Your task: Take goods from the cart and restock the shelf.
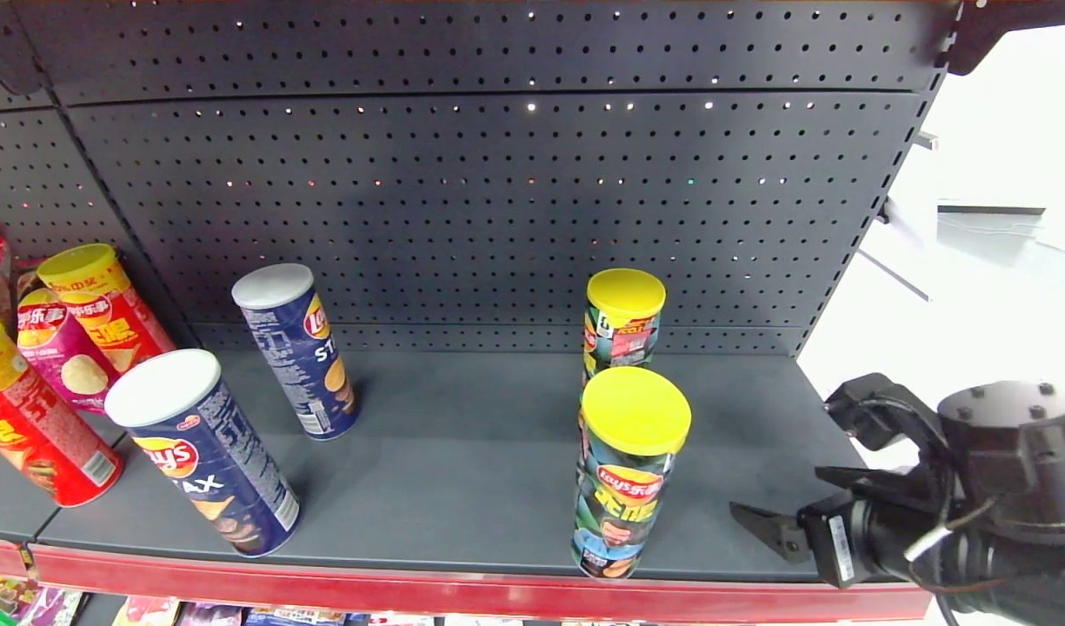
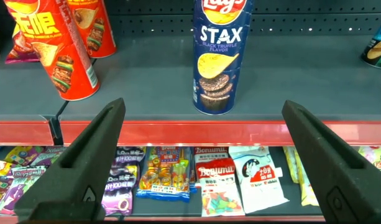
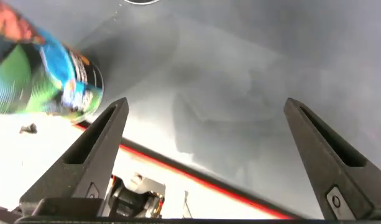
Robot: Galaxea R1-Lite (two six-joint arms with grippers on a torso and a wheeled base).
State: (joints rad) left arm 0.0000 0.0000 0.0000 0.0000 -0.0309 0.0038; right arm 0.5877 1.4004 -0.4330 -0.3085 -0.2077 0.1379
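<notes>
Right end effector (image 1: pixel 784 509) spread wide, empty, just right of front yellow-lid can (image 1: pixel 629 474) at shelf (image 1: pixel 471 461) edge; left end effector (image 2: pixel 202 106) likewise wide, empty. Likely between placements: next needs a fresh can from the cart

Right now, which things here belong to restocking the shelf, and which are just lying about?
Job: shelf, front green can, rear green can, front blue can, rear blue can, right gripper, left gripper.
Lying about: red cans, pink can, snack packets below.
</notes>
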